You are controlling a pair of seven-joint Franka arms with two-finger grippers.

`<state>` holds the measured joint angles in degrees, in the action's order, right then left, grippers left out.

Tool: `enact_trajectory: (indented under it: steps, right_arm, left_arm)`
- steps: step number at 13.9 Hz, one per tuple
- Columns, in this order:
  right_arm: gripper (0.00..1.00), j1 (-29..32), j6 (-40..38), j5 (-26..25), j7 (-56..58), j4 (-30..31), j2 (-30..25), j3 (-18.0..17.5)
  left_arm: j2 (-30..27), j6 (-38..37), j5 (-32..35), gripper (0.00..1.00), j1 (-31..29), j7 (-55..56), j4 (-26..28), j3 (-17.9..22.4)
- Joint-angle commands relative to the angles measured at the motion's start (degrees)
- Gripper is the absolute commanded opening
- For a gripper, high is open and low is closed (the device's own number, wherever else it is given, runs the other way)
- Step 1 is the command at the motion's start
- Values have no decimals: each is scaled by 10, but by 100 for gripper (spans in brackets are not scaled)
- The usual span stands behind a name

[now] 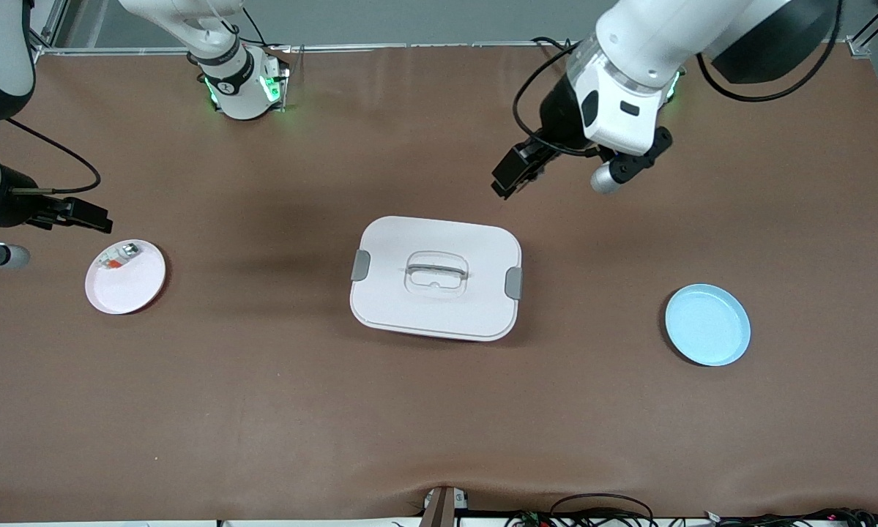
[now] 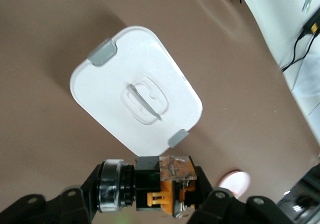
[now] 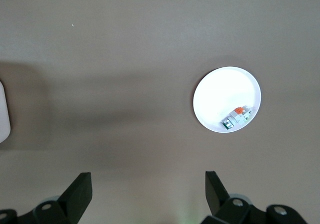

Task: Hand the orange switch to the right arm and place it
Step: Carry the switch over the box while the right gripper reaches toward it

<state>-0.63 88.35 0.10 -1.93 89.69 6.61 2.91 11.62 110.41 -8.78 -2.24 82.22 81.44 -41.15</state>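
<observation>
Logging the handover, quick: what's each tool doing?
Left tool: shut on the switch, above the table.
Right tool: open, empty, beside the pink plate.

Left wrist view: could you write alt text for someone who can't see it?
The left claw grips the orange switch in the air over a brown table. Below lies a white lidded box with grey clips, and a pink plate shows past it.

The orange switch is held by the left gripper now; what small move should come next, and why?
Probably the right gripper should move toward the left gripper. The orange switch is clamped there above the table near the white box, while the right gripper hangs open near the pink plate.
</observation>
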Motion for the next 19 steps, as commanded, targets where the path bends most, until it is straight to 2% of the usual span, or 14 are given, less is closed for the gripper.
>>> enact_trajectory:
  steps: [1, 3, 5, 7, 10, 13, 15, 17, 19]
  right_arm:
    - [100, 2, -1, 49, 2, -3, -3, -4]
    - [100, 2, -3, 106, 3, -1, -6, -4]
    - [100, 1, -1, 187, 6, 4, -10, -4]
    - [100, -5, 14, 240, 7, 4, -10, -6]
    - [100, -47, 35, 276, 6, 8, -21, -7]
    - [100, -64, 76, 338, 6, 41, -47, -8]
    - [100, -100, 109, 350, 4, 56, -63, -8]
    - [100, -104, 139, 421, 6, 89, -79, -7]
    - [100, -127, 175, 438, 5, 115, -94, -8]
  left_arm:
    - [20, 52, -7, 21, 16, 87, -11, -4]
    - [29, 101, -13, 21, 24, 115, -10, -5]
    - [42, 152, -39, 21, 35, 175, -9, -5]
    - [55, 204, -35, 21, 55, 217, -8, -5]
    - [90, 245, -34, 21, 82, 266, -8, -4]
    - [126, 299, -34, 21, 109, 320, -8, -3]
    - [148, 325, -32, 21, 125, 348, -9, -2]
    - [166, 340, -33, 21, 135, 376, -10, -2]
    - [173, 343, -33, 21, 145, 381, -10, -1]
